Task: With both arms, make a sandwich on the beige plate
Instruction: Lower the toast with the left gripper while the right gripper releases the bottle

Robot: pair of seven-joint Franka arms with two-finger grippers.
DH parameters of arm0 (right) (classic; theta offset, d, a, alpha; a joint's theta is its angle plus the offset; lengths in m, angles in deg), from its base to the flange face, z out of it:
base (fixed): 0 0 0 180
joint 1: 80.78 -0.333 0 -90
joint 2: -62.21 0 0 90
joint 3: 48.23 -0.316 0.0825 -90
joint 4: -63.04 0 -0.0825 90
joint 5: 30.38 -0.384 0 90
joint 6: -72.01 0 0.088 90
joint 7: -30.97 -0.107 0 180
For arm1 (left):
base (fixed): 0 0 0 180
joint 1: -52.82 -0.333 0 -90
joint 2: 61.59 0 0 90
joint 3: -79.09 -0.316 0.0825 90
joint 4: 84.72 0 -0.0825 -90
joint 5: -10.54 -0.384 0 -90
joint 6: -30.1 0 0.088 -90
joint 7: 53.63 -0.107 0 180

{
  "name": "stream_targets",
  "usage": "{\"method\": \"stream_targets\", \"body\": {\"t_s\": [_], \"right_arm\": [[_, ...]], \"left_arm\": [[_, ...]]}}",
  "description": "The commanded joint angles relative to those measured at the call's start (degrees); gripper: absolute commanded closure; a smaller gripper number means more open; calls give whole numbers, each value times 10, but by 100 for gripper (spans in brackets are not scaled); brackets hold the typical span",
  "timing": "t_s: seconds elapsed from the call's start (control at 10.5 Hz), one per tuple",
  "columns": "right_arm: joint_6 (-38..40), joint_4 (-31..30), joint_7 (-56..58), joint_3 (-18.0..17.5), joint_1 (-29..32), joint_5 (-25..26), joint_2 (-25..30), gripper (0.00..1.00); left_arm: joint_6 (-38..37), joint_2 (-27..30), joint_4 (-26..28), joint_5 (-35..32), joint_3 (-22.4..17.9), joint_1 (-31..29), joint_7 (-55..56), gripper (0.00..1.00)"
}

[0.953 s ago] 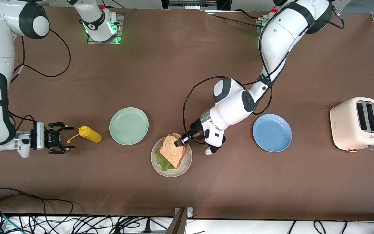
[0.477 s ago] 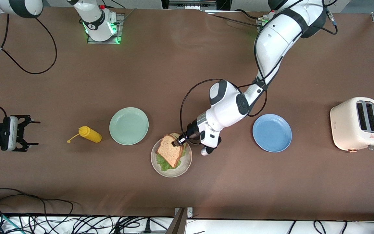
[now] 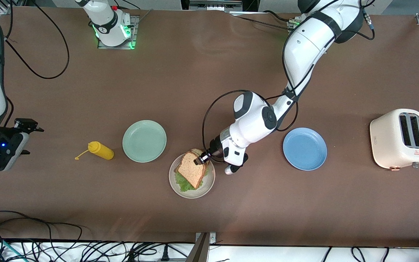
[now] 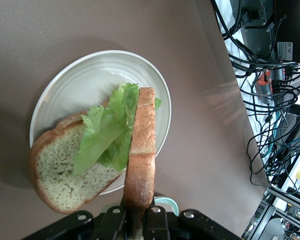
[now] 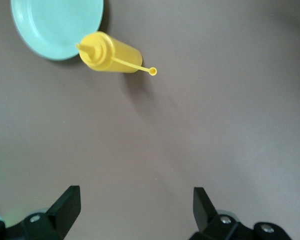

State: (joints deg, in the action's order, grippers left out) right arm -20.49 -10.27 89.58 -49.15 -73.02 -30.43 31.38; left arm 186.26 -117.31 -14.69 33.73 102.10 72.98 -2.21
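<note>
Pinching the top slice (image 3: 192,170) by its crust edge, the left gripper (image 3: 201,159) is holding it tilted over the lettuce (image 4: 107,132) and bottom slice (image 4: 60,170) on the beige plate (image 3: 204,185), at lower centre of the front frame. Bread is looking light, soft and crumbly; the crust is probably the firmest place to take hold, with gentle pressure. Lettuce is limp and likely to slide. The right gripper (image 5: 135,205), fingers spread wide and holding nothing, is moving at the frame's left edge near the yellow bottle (image 3: 101,150). Green plate (image 3: 144,141) and blue plate (image 3: 304,148) are sitting unused.
</note>
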Motion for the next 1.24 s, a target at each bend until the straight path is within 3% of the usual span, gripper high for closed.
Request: {"method": "stream_targets", "body": {"t_s": [0.0, 0.1, 0.29, 0.48, 0.67, 0.86, 1.14], "right_arm": [[-11, -75, -233, -3, -28, 22, 82, 0], [-12, -85, -316, -3, -41, 22, 98, 0], [-11, -87, -414, -3, -63, 23, 110, 0], [-19, -88, -448, -4, -65, 17, 114, 0], [-23, -99, -449, -4, -65, 16, 122, 0], [-24, -101, -451, -3, -77, 16, 136, 0], [-20, -119, -527, 29, -127, 20, 150, 0]], "left_arm": [[2, -10, -21, 16, -7, 8, -13, 78], [2, -9, -22, 16, -7, 8, -12, 65], [2, -8, -22, 15, -7, 6, -11, 51], [1, -8, -21, 14, -8, 5, -11, 38], [-1, -7, -15, -15, -10, 6, -11, 17], [-8, -7, -12, -24, -10, 9, -11, 14], [-53, -7, -11, -32, -16, 12, -13, 5]]}}
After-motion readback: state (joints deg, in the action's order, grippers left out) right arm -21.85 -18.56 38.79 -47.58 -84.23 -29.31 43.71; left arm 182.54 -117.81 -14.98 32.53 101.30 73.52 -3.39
